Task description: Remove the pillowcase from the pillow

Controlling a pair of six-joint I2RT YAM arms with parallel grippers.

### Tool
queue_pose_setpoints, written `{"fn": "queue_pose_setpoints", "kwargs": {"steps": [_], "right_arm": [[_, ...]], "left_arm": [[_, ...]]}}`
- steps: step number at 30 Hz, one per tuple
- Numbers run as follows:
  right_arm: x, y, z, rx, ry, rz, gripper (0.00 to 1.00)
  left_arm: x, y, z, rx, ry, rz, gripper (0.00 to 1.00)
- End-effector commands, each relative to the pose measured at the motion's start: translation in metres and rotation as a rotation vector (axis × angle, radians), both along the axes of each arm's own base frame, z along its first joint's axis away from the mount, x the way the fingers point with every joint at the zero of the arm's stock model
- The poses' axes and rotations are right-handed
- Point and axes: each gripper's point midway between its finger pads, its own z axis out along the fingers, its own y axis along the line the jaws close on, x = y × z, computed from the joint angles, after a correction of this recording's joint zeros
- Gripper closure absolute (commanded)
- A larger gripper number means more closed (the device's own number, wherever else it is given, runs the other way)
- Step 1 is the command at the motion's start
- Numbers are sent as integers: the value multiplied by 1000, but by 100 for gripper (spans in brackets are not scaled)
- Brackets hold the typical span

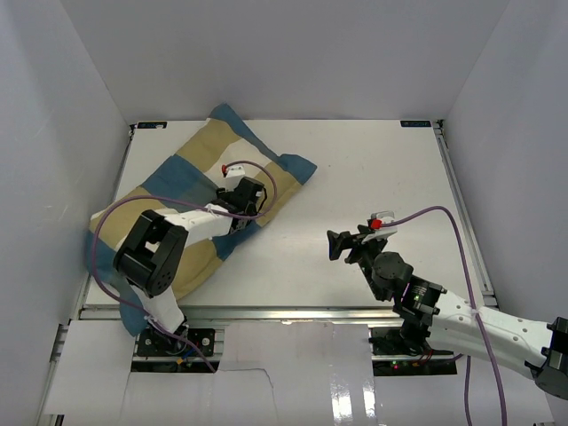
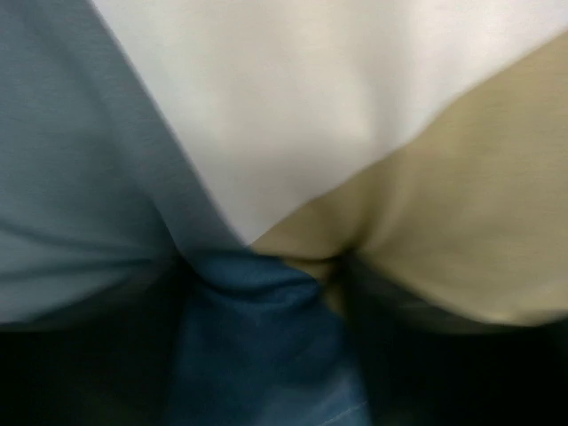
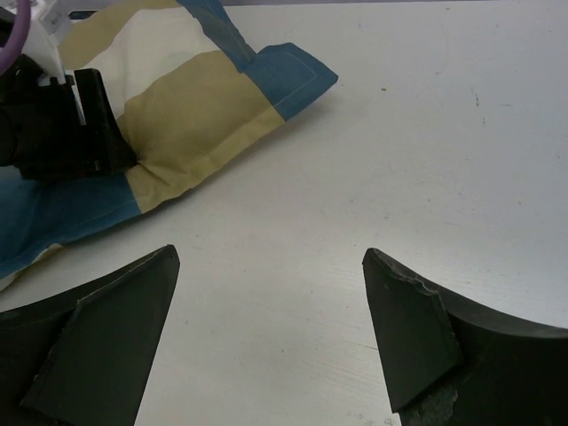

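Lying across the far-left corner of the table (image 1: 373,169), the pillowcase (image 1: 182,173) runs down the left edge, plump, one blue corner pointing mid-table. Left gripper (image 1: 240,211) pressed into its right border. Its wrist view is all puckered fabric, blurred; cannot tell whether it pinches any. Right gripper (image 1: 342,244) spread wide, empty, over the table right of centre.

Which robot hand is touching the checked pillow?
The left gripper, pressed into the tan, blue and cream checked fabric pillowcase. The right gripper hangs open over the white table, apart from it.
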Motion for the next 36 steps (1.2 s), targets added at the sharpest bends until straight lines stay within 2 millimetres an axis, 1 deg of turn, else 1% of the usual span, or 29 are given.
{"fn": "queue_pose_setpoints", "kwargs": {"steps": [1, 2, 3, 4, 5, 7, 8, 10, 11, 13, 14, 15, 17, 18, 19, 20, 21, 22, 23, 24, 25, 26, 27, 29, 30, 32, 33, 35, 36], "right_arm": [[0, 2, 27, 78, -33, 1, 10], [0, 2, 28, 80, -35, 1, 10], [-1, 1, 28, 84, -36, -1, 10], [-1, 1, 29, 87, -36, -1, 10], [0, -2, 28, 87, -35, -13, 10], [1, -6, 30, 85, -41, -34, 10], [4, -10, 34, 89, -45, -65, 10], [5, -12, 37, 107, -30, -92, 10], [6, -10, 49, 126, -31, -88, 10], [4, -5, 49, 105, -6, -70, 10], [3, -2, 58, 141, 6, -61, 10], [1, -3, 48, 118, 44, -64, 9], [-1, -3, 43, 167, 91, -76, 10], [-3, -3, 36, 168, 110, -74, 9], [-5, -4, 35, 183, 118, -68, 9], [-7, -3, 30, 185, 130, -56, 10], [-10, -5, 23, 195, 154, -58, 9], [-13, -10, 16, 199, 165, -60, 9], [-15, -12, 13, 210, 173, -63, 9], [-17, -16, 17, 259, 172, -63, 9], [-19, -19, 12, 266, 178, -66, 9], [-21, -23, 9, 272, 181, -72, 9], [-23, -28, 16, 319, 169, -71, 9], [-26, -36, 10, 322, 170, -83, 9], [-28, -41, 15, 360, 161, -84, 9], [-29, -48, 4, 355, 176, -108, 9], [-30, -50, 4, 386, 179, -113, 9], [-31, -49, -14, 362, 203, -118, 9], [-31, -47, -19, 353, 217, -117, 8]], "left_arm": [[-20, -26, -45, -63, 192, -151, 42], [-20, -34, -45, -76, 192, -193, 54], [-20, -56, -39, -123, 169, -266, 62], [-20, -69, -34, -138, 152, -317, 71], [-27, -92, -29, -148, 140, -393, 75], [-30, -130, -14, -168, 104, -531, 80], [-43, -156, -9, -162, 96, -611, 84], [-53, -184, -8, -122, 85, -713, 86], [-62, -209, 3, -128, 62, -774, 87], [-73, -232, 7, -139, 39, -848, 88], [-87, -246, 9, -155, 32, -903, 88], [-91, -259, 17, -188, -6, -943, 90], [-106, -270, 25, -234, -21, -1002, 90], [-111, -266, 22, -237, -17, -1003, 85], [-113, -265, 25, -251, -20, -990, 78], [-111, -260, 38, -259, -52, -960, 70], [-113, -251, 37, -256, -47, -938, 63], [-116, -245, 41, -258, -49, -924, 36], [-117, -240, 49, -281, -56, -893, 20], [-119, -227, 66, -290, -82, -854, 13], [-122, -221, 73, -300, -86, -840, 3], [-124, -217, 83, -327, -91, -816, 2], [-128, -205, 96, -328, -90, -793, 2], [-134, -197, 109, -368, -74, -742, 2], [-137, -181, 113, -351, -55, -694, 2], [-141, -169, 119, -373, -39, -621, 2], [-142, -154, 125, -362, -55, -580, 2], [-145, -131, 115, -341, -51, -506, 2], [-144, -114, 120, -347, -79, -432, 2]]}}
